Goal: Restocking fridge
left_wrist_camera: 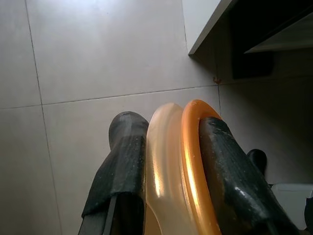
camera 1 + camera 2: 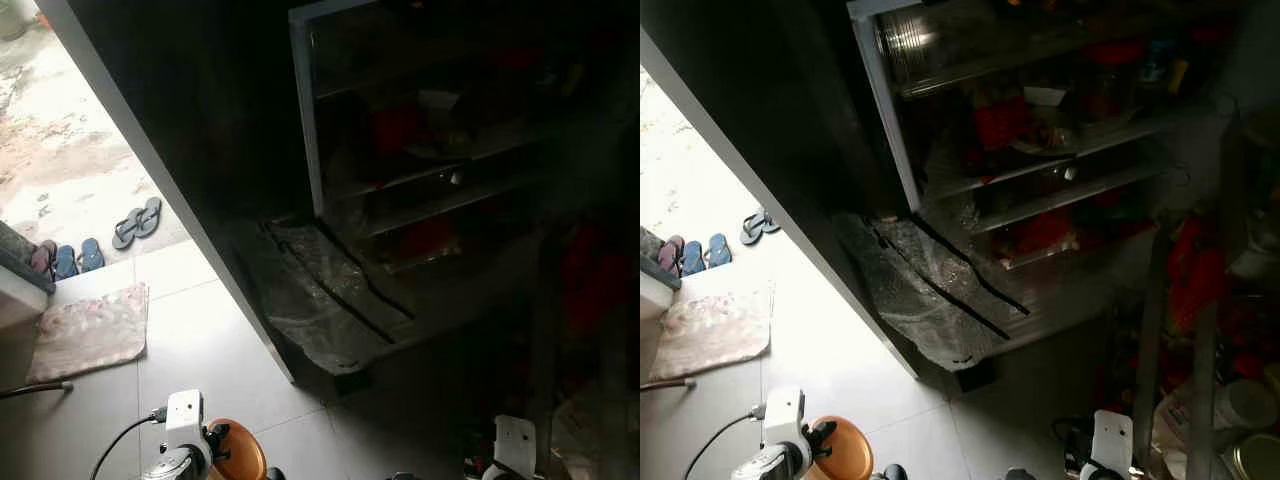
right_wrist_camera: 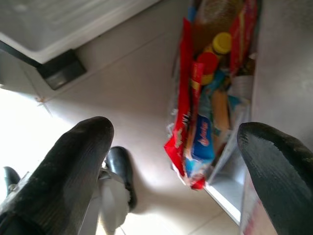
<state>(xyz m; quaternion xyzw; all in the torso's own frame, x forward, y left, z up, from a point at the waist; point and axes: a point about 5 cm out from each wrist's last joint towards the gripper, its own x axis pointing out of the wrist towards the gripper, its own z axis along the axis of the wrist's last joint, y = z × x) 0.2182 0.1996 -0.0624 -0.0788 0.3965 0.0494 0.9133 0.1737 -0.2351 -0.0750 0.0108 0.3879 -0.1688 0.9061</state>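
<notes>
Left gripper [image 1: 168,161] clamped on the rim of one round orange bowl with a paler outside, low over pale floor tiles [image 1: 98,58]. Right gripper [image 3: 176,161] spread wide, open dark fridge [image 2: 1040,150] ahead, colourful snack packets [image 3: 195,142] just beyond its fingertips.

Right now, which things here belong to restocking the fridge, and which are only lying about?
For the job:
- open fridge with its shelves
- orange bowl, held in the left hand
- packaged food by the open right hand

Lying about:
- sandals
- doormat
</notes>
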